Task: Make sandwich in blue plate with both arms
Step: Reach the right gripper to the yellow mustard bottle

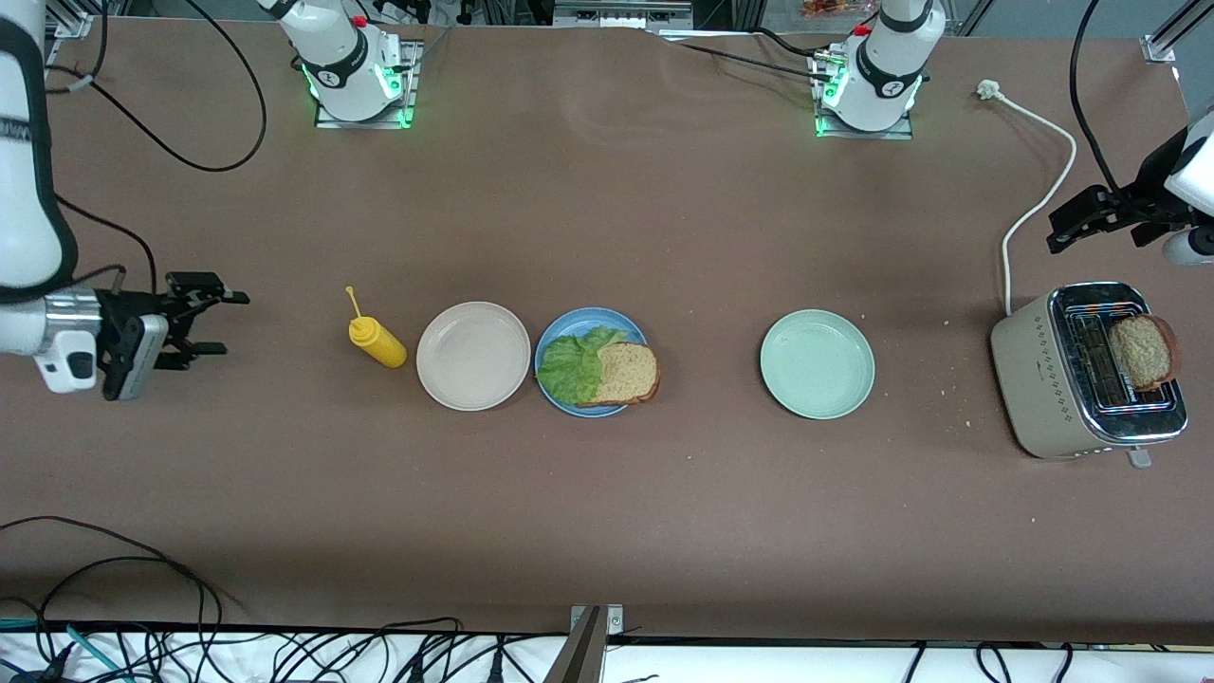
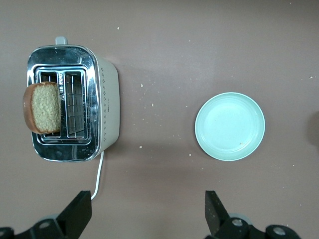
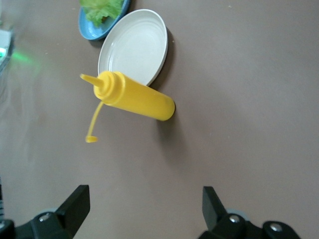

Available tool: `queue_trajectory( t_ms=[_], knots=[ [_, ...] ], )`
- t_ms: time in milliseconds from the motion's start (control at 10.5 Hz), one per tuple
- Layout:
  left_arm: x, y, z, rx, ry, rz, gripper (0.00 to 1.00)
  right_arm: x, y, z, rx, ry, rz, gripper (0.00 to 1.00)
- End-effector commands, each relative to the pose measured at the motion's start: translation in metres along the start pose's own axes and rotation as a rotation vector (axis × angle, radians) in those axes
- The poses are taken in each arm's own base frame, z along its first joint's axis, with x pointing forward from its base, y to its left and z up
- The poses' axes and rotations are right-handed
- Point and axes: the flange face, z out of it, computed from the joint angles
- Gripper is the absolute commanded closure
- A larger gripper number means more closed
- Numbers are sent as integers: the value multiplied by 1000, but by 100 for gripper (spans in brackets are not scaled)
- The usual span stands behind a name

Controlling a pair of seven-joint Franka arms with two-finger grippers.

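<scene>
The right gripper (image 1: 213, 323) hangs with its claw wide and holding nothing, over the table at the right arm's end, near the yellow bottle (image 1: 377, 341); then come the beige plate (image 1: 472, 356), the blue plate (image 1: 567, 332) holding a lettuce leaf (image 1: 569, 365) and one bread slice (image 1: 626, 372), and the pale green plate (image 1: 817, 363). The second bread slice (image 1: 1143, 351) stands up out of the toaster (image 1: 1043, 379) at the left arm's end. The left gripper (image 1: 1091, 216), wide and empty over the table just by the toaster, is much the closer claw, I think; I can read no writing anywhere.

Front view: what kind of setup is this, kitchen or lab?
Likely a robotics lab bench staged as a kitchen: two arm bases bolted to the brown table, loose cables along its edge, and props, a toaster and blue plate.
</scene>
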Motion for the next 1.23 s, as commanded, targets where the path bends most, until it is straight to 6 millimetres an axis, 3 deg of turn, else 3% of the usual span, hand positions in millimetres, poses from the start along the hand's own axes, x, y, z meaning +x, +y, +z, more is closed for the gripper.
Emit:
queue_trajectory(
  t_ms=[0, 190, 569, 664, 948, 1138],
  knots=[
    [-2, 0, -5, -8, -4, -2, 0, 0, 38, 48, 60, 130, -252, 0],
    [-3, 0, -6, -8, -3, -1, 0, -5, 55, 102, 156, 212, -383, 0],
    [-3, 0, -6, -8, -3, -1, 0, 2, 49, 123, 212, 254, -550, 0],
    [-2, -1, -5, -8, -4, -2, 0, 14, 44, 136, 230, 281, -658, 0],
    [-2, 0, -5, -8, -4, -1, 0, 21, 43, 156, 244, 344, -768, 0],
    [-3, -1, -6, -8, -3, -1, 0, 24, 43, 159, 241, 359, -802, 0]
  ],
)
